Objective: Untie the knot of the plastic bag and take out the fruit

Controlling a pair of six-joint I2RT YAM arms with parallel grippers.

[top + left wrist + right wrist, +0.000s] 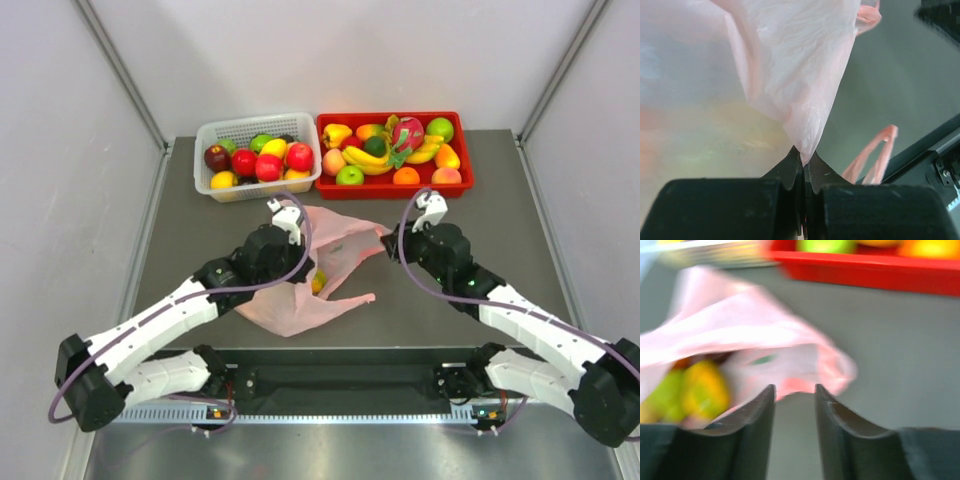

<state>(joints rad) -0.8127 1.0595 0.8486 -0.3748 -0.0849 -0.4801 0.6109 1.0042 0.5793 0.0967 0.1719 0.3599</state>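
The pink plastic bag (335, 250) lies crumpled mid-table between my two arms. My left gripper (804, 154) is shut on a fold of the bag (790, 75) and holds it up; two handle strips (875, 157) hang to its right. My right gripper (795, 390) is open at the bag's right corner (383, 233), its jaws apart with the bag's rim (805, 365) just past the fingertips and nothing between them. Inside the open mouth I see blurred fruit (702, 387), yellow and green, and one yellow piece (318, 282) shows through the plastic. I cannot make out the knot.
A white basket (205, 135) of fruit stands at the back left and a red tray (465, 150) of fruit at the back right, just behind the bag. Grey walls close in the table on the left, right and back.
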